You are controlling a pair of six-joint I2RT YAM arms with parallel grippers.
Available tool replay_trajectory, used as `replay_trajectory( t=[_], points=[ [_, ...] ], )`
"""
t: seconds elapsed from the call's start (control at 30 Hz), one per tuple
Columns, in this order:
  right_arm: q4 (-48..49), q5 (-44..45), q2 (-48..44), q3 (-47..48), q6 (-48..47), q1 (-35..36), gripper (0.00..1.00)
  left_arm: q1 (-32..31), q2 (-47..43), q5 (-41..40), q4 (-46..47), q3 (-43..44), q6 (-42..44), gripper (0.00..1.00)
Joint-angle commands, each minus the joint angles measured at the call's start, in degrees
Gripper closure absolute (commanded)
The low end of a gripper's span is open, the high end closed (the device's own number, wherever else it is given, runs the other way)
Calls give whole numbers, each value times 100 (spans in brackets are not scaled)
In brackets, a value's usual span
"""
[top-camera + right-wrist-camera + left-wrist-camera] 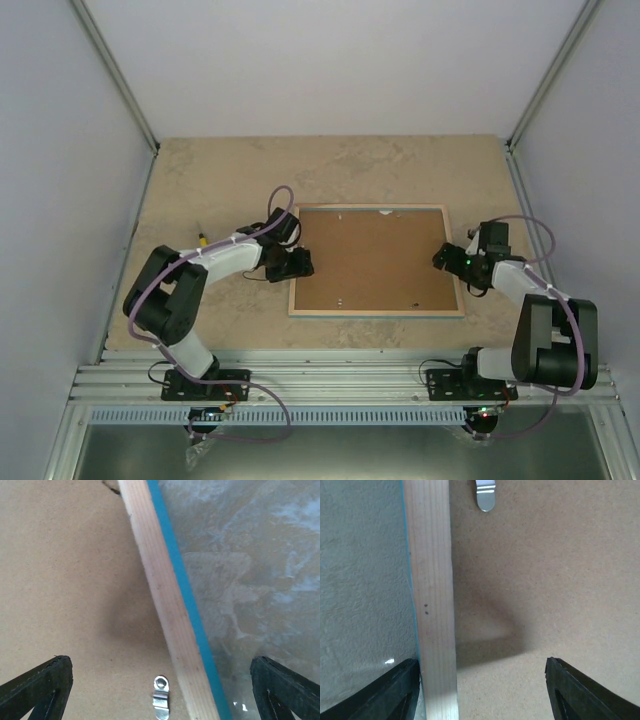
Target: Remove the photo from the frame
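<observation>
frame [376, 313] face-down, photo hidden by bkg board [375, 258]

My left gripper [481, 662] gapes wide at the bottom, straddling the frame [432, 605]'s pale wood rail; brown backing board [545, 580] right, metal clip [485, 495] at top.

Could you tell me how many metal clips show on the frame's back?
2: one metal clip near the frame's left rail, another near its right rail; more may be hidden.

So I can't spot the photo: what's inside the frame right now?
The frame lies face down, filled by a brown backing board with small metal tabs on it. Anything beneath the board, the photo included, is covered.
</observation>
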Motion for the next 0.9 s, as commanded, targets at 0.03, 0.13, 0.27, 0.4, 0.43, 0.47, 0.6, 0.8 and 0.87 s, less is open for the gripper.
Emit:
replay_trajectory(
  t=[0.03, 0.13, 0.27, 0.4, 0.43, 0.47, 0.6, 0.8, 0.87],
  points=[
    [255, -533, 237, -76, 47, 51, 2, -58, 161, 36, 171, 26, -77, 30],
    [418, -758, 414, 17, 113, 203, 3, -59, 225, 111, 202, 205, -51, 30],
    [807, -878, 588, 156, 444, 499, 3, -55, 300, 54, 352, 490, -42, 30],
    [1129, -1037, 1037, 604, 663, 902, 3, 126, 540, -169, 264, 826, 115, 30],
    [1198, -1056, 1170, 728, 701, 995, 3, 245, 599, -191, 274, 893, 145, 30],
    [1257, -1045, 1313, 874, 718, 1049, 3, 302, 651, -241, 287, 951, 174, 30],
    [1308, -1033, 1911, 1483, 750, 1330, 3, 665, 977, -381, 212, 1282, 302, 30],
    [1112, -581, 2304, 2011, 624, 1398, 2, 880, 1157, -669, -110, 1637, 476, 29],
    [924, -315, 2286, 2093, 493, 1393, 2, 882, 1014, -844, -246, 1615, 554, 27]
  ],
)
